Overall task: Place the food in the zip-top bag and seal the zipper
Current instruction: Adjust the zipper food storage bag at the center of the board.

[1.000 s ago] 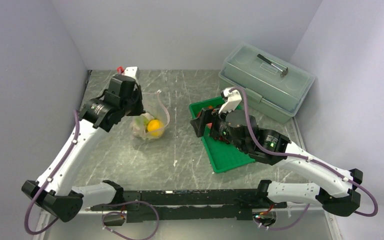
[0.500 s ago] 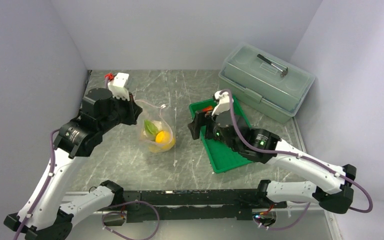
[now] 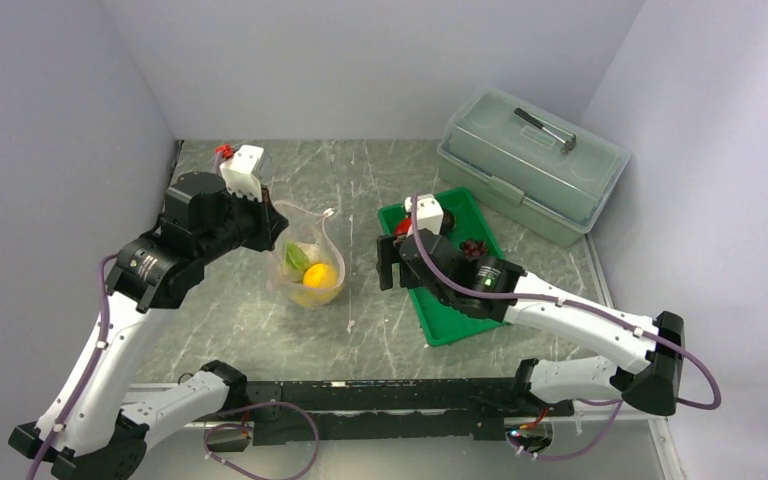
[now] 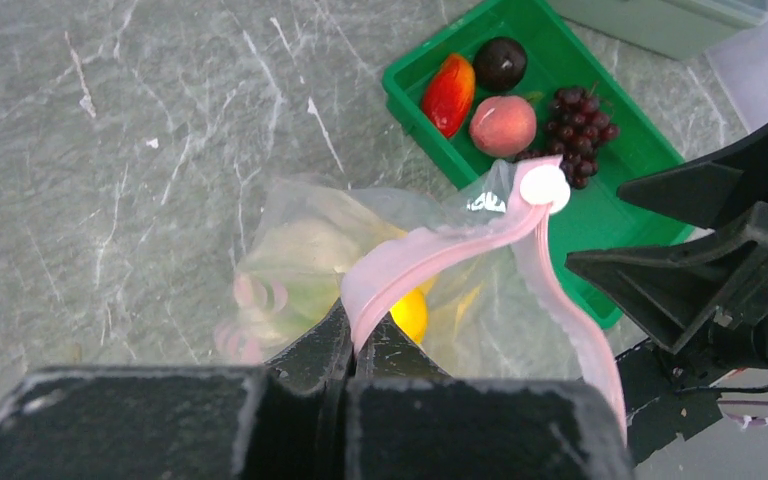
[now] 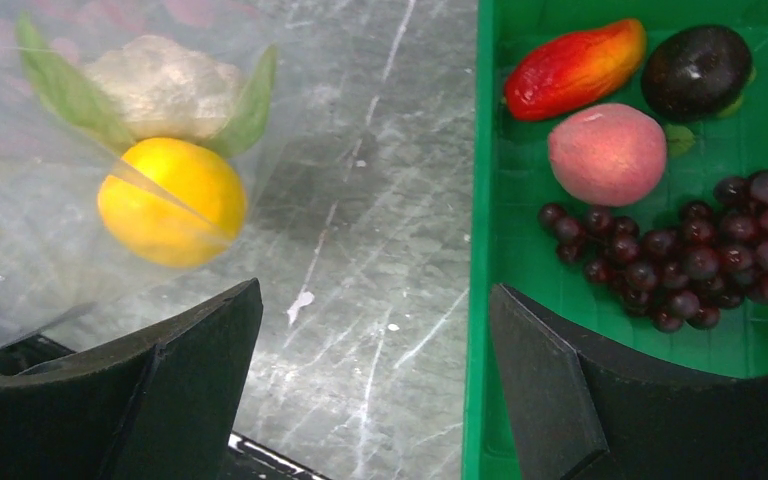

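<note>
The clear zip-top bag (image 3: 305, 265) hangs above the table, lifted by its mouth. My left gripper (image 4: 355, 335) is shut on the pink zipper (image 4: 430, 250), and the strip loops open to the right. Inside the bag lie a yellow-orange fruit (image 5: 170, 200) and a white-and-green vegetable (image 5: 165, 85). My right gripper (image 5: 375, 300) stands open and empty, straddling the left rim of the green tray (image 5: 480, 300), just right of the bag. In the tray lie a red-orange fruit (image 5: 575, 68), a dark purple ball (image 5: 695, 70), a pink peach (image 5: 607, 153) and a grape bunch (image 5: 690, 260).
A pale green lidded box (image 3: 530, 165) stands at the back right, behind the tray. Grey walls close in the left, back and right sides. The arm bases and a black bar (image 3: 380, 400) run along the near edge.
My left arm has risen and drawn back with the zipper, pulling the bag's mouth up and open. My right gripper has moved down, still over the tray's left rim.
</note>
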Controlling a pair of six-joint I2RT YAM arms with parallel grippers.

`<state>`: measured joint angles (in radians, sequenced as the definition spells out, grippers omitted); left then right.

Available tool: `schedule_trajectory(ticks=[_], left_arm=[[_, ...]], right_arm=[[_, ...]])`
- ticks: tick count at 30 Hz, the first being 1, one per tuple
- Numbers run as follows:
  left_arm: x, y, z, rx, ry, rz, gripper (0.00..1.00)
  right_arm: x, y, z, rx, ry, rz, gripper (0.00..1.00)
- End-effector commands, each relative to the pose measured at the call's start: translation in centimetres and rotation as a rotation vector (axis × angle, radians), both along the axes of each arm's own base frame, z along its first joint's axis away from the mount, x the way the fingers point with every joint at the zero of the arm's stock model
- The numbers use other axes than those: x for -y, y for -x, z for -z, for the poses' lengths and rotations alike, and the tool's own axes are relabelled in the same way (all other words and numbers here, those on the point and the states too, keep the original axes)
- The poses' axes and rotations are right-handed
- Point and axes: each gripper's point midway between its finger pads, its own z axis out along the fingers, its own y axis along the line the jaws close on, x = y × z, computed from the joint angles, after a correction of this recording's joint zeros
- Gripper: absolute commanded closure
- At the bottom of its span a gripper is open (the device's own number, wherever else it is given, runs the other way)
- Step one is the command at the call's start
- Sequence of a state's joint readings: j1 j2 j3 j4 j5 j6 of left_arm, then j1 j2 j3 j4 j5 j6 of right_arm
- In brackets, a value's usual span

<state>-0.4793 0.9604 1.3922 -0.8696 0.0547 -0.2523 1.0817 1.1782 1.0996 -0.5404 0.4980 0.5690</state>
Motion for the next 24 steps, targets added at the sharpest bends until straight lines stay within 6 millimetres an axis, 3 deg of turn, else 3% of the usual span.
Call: schedule_trajectory(ticks=[1,4,8,12,17,21,24], left_arm=[[-0.6,-0.4,-0.6,0.017,-0.020,-0.030,1.00],[-0.8,-0.5,0.7,-0.009,-0.049,-0.039,1.00],[-2.6,-1.9,2.1,-0.024,-0.131,-0.140,1.00],[-5.9,-3.8,3.7,-0.057,-0.279,-0.331,1.00],[-8.3,-4.5,2.4,-0.023,-0.320,-0.479,1.00],[-7.0,-4.5,2.1,-0.027,-0.275,-0.423,1.00],[-5.1,-4.2,4.4,-0.109,-0.235,-0.349,1.00]], right_arm=[[1.9,-1.2,1.6,-0.008,0.084,0.079,0.12],[2.9,-1.9,2.4,-0.021,0.117,0.111,0.12],[4.0,-2.8,3.0,-0.034,0.136,0.136,0.10],[4.8,-3.6,3.4,-0.046,0.142,0.158,0.10],[6.3,-4.7,4.5,-0.078,0.158,0.202,0.08],[6.8,-5.1,5.0,-0.090,0.144,0.209,0.08],[6.1,-5.1,5.4,-0.103,0.118,0.187,0.07]])
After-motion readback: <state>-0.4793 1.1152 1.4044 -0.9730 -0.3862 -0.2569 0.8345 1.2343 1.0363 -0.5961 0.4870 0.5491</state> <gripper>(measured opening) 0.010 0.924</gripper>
